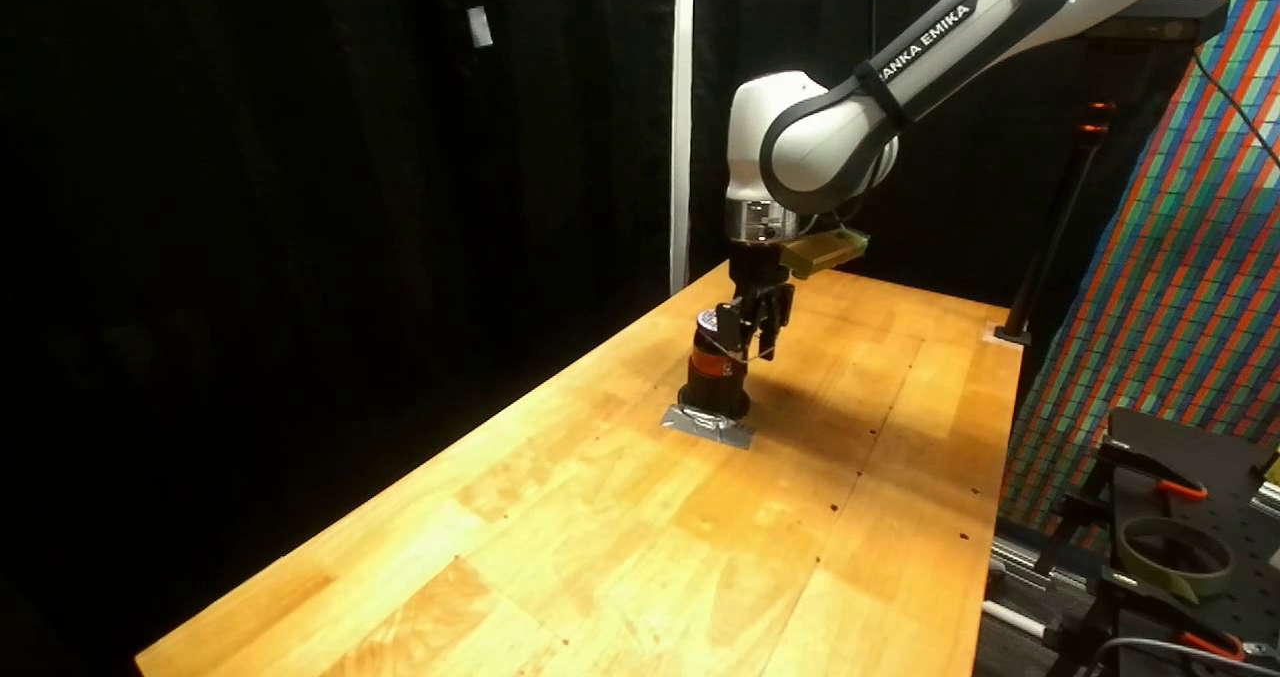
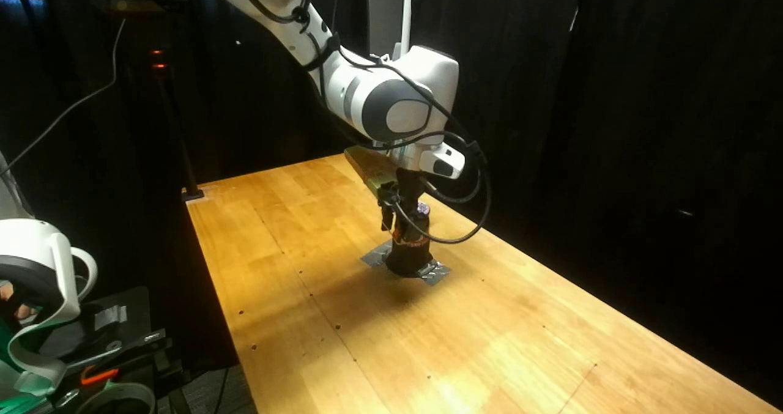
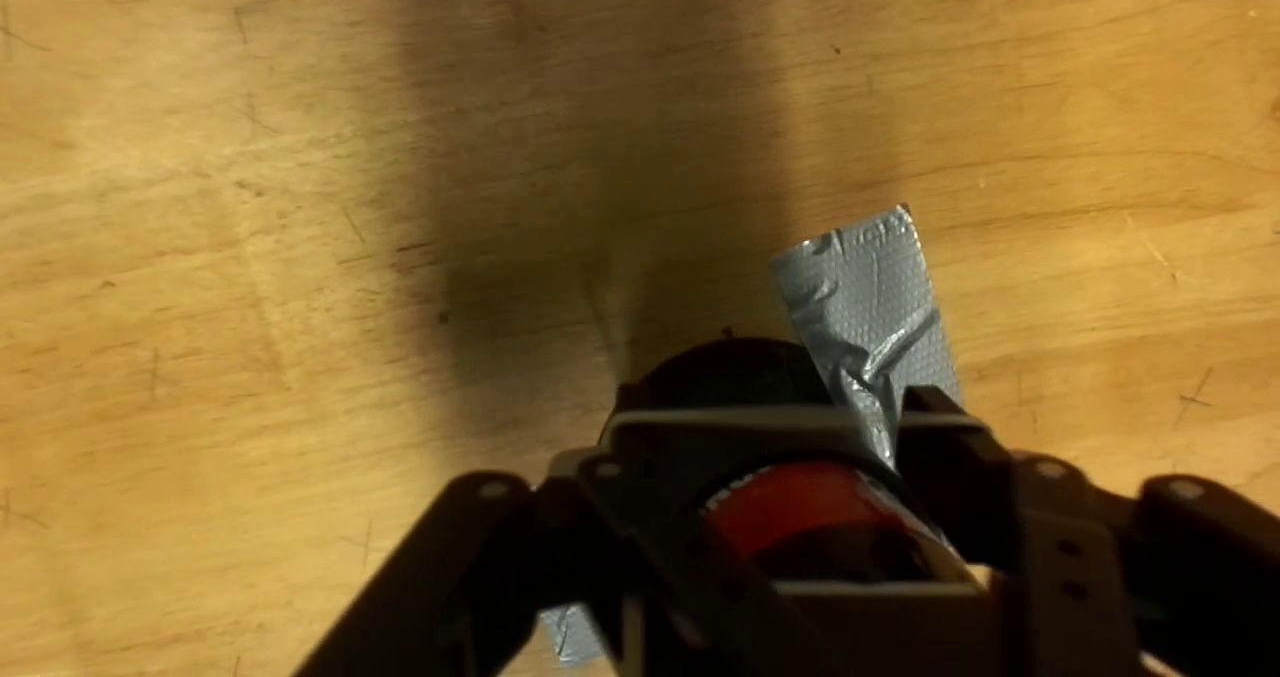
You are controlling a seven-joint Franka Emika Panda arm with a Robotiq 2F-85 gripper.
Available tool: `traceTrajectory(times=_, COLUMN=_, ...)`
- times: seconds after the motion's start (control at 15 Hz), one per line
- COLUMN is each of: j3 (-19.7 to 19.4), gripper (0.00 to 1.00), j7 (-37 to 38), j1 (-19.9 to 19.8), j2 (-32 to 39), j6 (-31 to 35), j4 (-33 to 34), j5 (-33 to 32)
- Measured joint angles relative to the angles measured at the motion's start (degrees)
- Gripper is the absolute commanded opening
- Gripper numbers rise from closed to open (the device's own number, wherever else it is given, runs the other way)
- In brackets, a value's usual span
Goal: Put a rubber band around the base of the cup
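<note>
Nearest, low in the wrist view, the black two-fingered gripper (image 3: 790, 487) stands spread wide, a thin pale rubber band (image 3: 740, 418) stretched across its parted jaws. Beyond, just right of centre in an exterior view, an upright dark cylindrical cup (image 1: 712, 369), orange-red around the middle, has silver duct tape (image 1: 705, 427) at its foot on the honey-coloured wooden tabletop (image 1: 600, 557). Picking up the band looks done; whether it encircles the cup I cannot tell. Lowering it to the base and letting go seem left.

"ANKA EMIKA", white lettering (image 1: 925, 41), on the robot arm (image 1: 940, 72)
</note>
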Motion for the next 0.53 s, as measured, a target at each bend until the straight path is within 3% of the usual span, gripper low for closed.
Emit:
traceTrajectory(times=0.27, j3=-0.01, gripper=0.08, j7=0.01, j1=0.01, j2=-3.32, j6=9.78, j4=-7.17, j5=0.0)
traceTrajectory(times=0.47, j3=0.01, gripper=0.01, j7=0.02, j1=0.01, j2=-6.55, j6=18.79, j4=-13.6, j5=0.04)
traceTrajectory(times=0.53, j3=0.08, gripper=0.05, j7=0.01, j1=0.0, j2=-7.75, j6=22.68, j4=-16.02, j5=0.27)
